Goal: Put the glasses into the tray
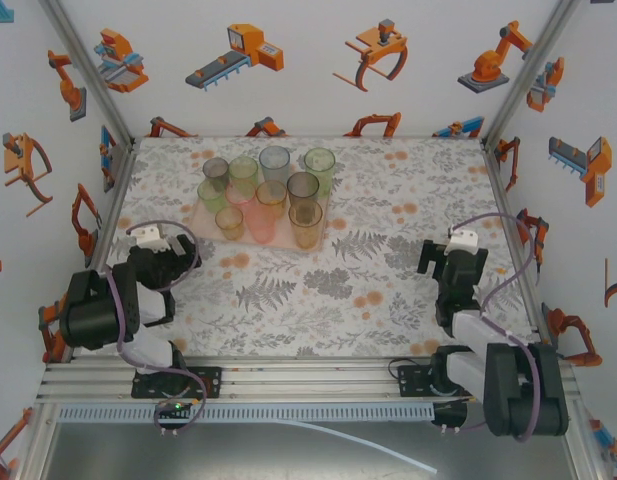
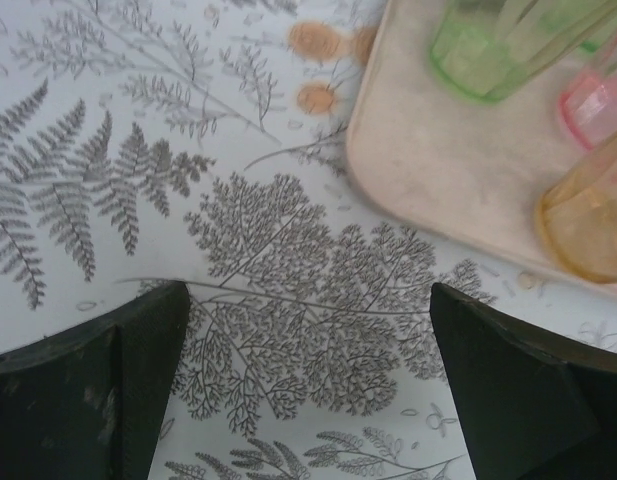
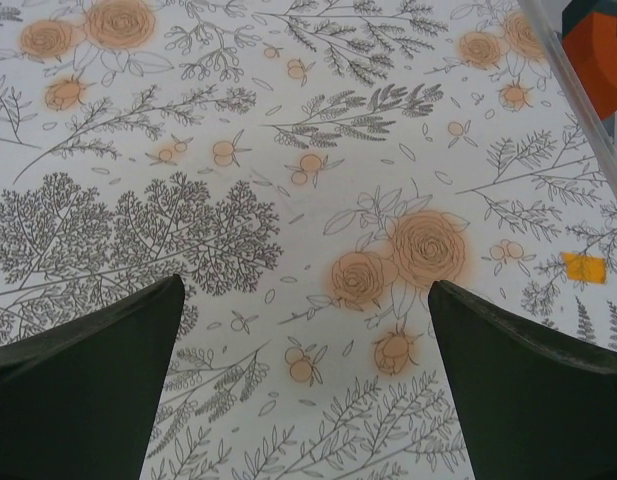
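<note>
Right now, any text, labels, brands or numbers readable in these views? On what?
No text can be read anywhere.
wall cartoons: robot drawings, no lettering.
tablecloth: fern and flower print only.
glasses and tray: no visible markings.
yellow patch on the cloth: no characters visible.

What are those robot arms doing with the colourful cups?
Nothing is being held right now. The colourful cups all seem to stand together on the pink tray. The left hand and the right hand are both open and empty, hovering over the flowery table.
</note>
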`<action>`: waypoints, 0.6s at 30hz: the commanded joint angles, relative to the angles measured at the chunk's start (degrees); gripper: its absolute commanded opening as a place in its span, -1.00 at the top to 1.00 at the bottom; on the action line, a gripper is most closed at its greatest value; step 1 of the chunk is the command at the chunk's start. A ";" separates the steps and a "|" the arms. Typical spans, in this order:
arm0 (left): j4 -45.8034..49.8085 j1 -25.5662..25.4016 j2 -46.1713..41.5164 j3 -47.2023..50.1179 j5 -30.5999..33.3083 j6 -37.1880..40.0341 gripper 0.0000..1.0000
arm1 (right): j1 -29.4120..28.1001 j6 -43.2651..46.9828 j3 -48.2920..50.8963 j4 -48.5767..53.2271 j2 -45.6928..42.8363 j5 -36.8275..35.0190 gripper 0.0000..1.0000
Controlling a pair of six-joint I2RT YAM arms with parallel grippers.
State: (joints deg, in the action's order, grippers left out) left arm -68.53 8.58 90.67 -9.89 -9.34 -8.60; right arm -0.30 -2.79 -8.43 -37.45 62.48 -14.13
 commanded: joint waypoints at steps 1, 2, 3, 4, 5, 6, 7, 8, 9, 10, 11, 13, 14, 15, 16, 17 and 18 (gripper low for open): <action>-7.05 -1.62 -0.71 -0.10 1.33 -0.07 -0.94 | 0.73 -1.40 -1.46 -12.41 5.22 0.67 -0.99; -7.85 -1.54 0.02 -0.15 1.36 -0.42 -0.94 | 0.90 -1.91 -1.80 -15.18 7.60 0.85 -0.99; -8.88 -1.34 0.62 -0.09 1.27 -0.70 -0.94 | 0.93 -2.29 -2.26 -17.71 9.79 1.19 -0.99; -9.11 -1.24 0.63 -0.05 1.19 -0.79 -0.94 | 1.03 -2.66 -2.82 -19.05 12.23 1.68 -0.99; -8.50 -1.17 0.34 -0.13 1.19 -0.88 -0.94 | 1.09 -2.74 -3.65 -20.71 15.29 2.40 -0.99; -7.52 -1.13 -0.04 -0.13 1.58 -0.93 -0.94 | 1.09 -2.36 -4.12 -23.57 18.54 3.30 -0.99; -7.08 -1.09 -0.29 -0.35 1.89 -1.13 -0.94 | 1.09 -2.29 -4.43 -25.49 21.37 3.60 -0.99; -7.05 -1.19 -0.28 -0.47 2.03 -1.08 -0.94 | 1.04 -2.38 -4.79 -27.66 24.36 3.46 -0.99; -7.05 -1.28 -0.15 -0.70 2.20 -1.07 -0.94 | 1.09 -2.15 -5.05 -30.29 26.92 3.47 -0.98; -7.05 -1.36 -0.11 -0.80 2.34 -1.05 -0.94 | 1.09 -2.35 -5.47 -29.67 26.88 3.38 -0.99; -5.78 -1.40 -0.35 -0.83 2.47 -0.98 -0.94 | 1.09 -3.10 -6.64 -24.61 25.39 2.65 -0.99; -4.22 -1.50 -0.72 -1.21 2.96 -0.89 -0.94 | 1.11 -2.48 -8.28 -23.46 26.26 3.23 -0.99; -3.41 -1.67 -0.76 -1.63 3.09 -0.78 -0.94 | 1.08 -2.33 -9.83 -19.77 25.94 3.83 -0.99; -1.87 -2.01 -1.04 -2.36 3.27 -0.50 -0.94 | 1.09 -2.14 -11.83 -16.23 25.97 4.46 -0.99; -0.09 -2.28 -1.48 -2.92 3.54 -0.29 -0.94 | 1.09 -2.09 -13.17 -13.90 26.07 4.97 -0.99; 2.35 -2.64 -2.13 -3.67 4.00 0.20 -0.94 | 1.09 -2.04 -12.80 -13.89 25.82 4.48 -0.99; 4.54 -3.00 -2.51 -4.56 4.45 0.54 -0.94 | 1.09 -2.16 -12.87 -14.31 26.04 4.18 -0.99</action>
State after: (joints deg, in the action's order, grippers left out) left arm -68.97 6.42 90.08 -11.88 -6.22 -8.69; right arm 0.36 -4.47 -19.79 -53.58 88.71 -10.13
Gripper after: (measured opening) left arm 0.972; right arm 0.992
